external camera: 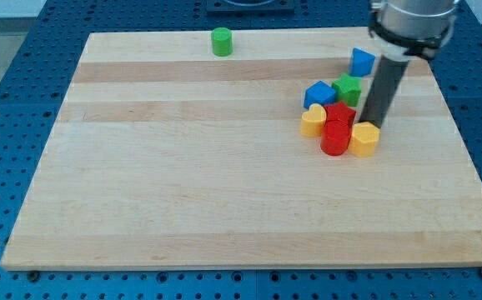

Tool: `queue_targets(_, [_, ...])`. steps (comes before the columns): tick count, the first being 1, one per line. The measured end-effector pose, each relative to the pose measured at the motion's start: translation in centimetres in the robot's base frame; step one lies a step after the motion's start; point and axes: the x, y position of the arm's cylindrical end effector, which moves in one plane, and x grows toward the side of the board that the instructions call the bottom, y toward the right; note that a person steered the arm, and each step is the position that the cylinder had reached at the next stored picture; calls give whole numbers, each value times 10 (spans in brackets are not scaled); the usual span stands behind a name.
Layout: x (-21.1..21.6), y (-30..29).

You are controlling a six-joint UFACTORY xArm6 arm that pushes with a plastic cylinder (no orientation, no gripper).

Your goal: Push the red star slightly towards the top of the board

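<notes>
The red star (339, 113) lies in a cluster at the board's right, above a red cylinder (335, 138). A yellow block (313, 121) is at its left, a yellow block (364, 139) at its lower right, a blue block (319, 93) and a green star (348, 87) above it. My tip (370, 123) stands just right of the red star, low behind the right yellow block. The rod (384, 87) rises toward the view's top right.
A green cylinder (221, 42) stands alone near the board's top edge. A blue block (362, 62) lies above the cluster near the rod. The wooden board (183, 183) sits on a blue perforated table (7, 125).
</notes>
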Motion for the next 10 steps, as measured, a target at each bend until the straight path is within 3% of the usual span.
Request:
queue_targets(4, [-77,-203])
queue_targets(7, [-26,-206])
queue_targets(8, [-20,-170])
queue_targets(9, [-29,-152])
queue_targets(10, [-73,-155])
